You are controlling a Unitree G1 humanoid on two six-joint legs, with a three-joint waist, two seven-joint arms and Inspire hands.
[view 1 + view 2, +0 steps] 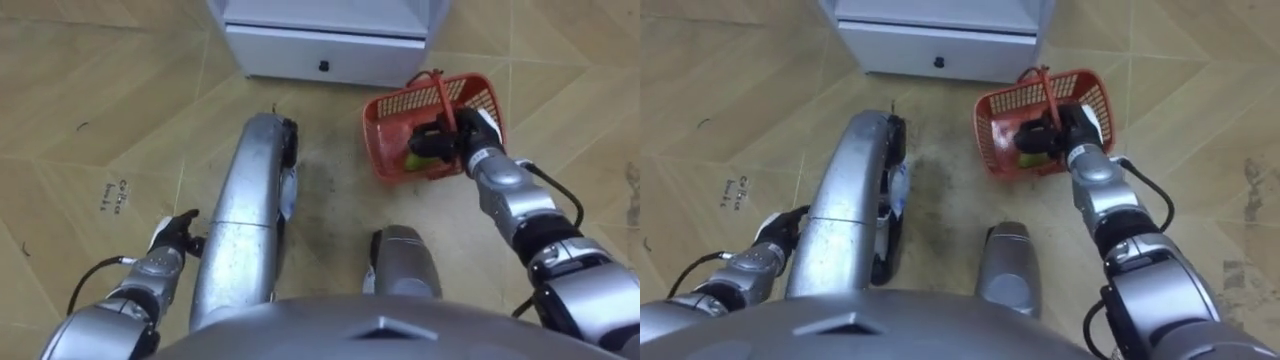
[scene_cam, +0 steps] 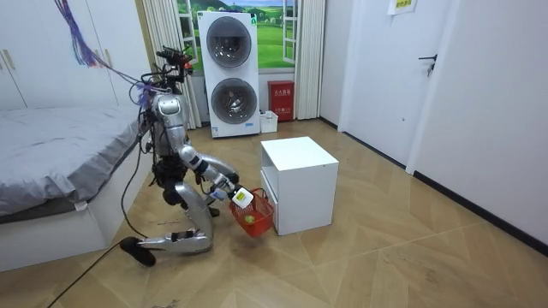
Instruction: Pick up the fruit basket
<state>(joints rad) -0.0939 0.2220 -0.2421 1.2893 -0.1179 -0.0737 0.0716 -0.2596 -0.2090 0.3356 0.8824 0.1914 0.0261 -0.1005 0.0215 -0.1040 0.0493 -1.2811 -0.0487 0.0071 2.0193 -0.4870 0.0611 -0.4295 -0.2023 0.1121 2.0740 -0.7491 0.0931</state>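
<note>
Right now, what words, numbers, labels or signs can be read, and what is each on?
Nothing is legible.
Dark marks on the floor: too blurred.
Yellow sign at the door's top: too small.
Print on the red box by the stacked washing machines: too small.
Red fruit basket in the right hand: no print seen.

The floor is looked down on steeply from the head by the two eye views, which are set side by side and faced forward. The right hand (image 1: 472, 138) is caught close below, with the fruit basket (image 1: 380, 145) around its fingers (image 1: 432, 142) and the white cabinet (image 1: 330, 50) just beyond them. The left hand (image 1: 172, 240) is seen at lower left. From well across the room, the whole robot is taken in side-on by the room view. Basket, cabinet and right hand are shared by all three.
</note>
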